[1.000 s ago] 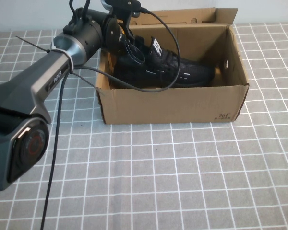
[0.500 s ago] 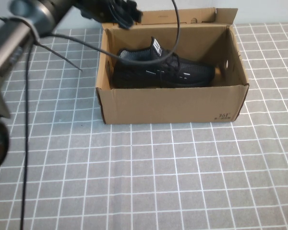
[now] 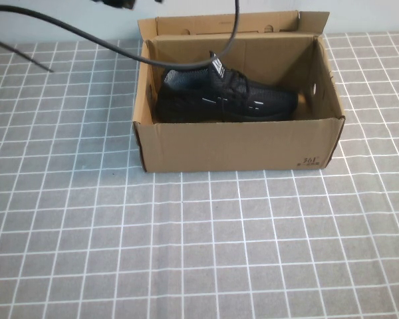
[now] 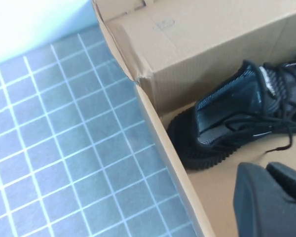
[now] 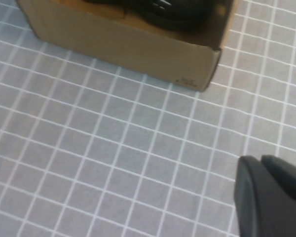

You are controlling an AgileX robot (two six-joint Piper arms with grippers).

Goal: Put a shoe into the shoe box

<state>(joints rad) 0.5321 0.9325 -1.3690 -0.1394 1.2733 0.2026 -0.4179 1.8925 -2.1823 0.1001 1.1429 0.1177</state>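
Inside the shoe box (image 3: 239,143) on your counter (image 3: 186,252), the shoe (image 3: 223,98) lies flat. Your left pincer (image 4: 276,197) hovers above, pressed together, empty; your right pincer (image 5: 274,192), likewise closed, waits aside.

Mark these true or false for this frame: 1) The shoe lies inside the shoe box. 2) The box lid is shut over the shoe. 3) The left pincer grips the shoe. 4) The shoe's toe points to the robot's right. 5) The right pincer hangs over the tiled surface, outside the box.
1) True: the shoe rests on the floor of the shoe box.
2) False: the flap stands open at the back, so the shoe is exposed.
3) False: the left pincer is above the box near the heel, apart from the shoe, holding nothing.
4) True: heel at the robot's left, toe at its right.
5) True: the right pincer is over the checked mat, on the near side of the box.
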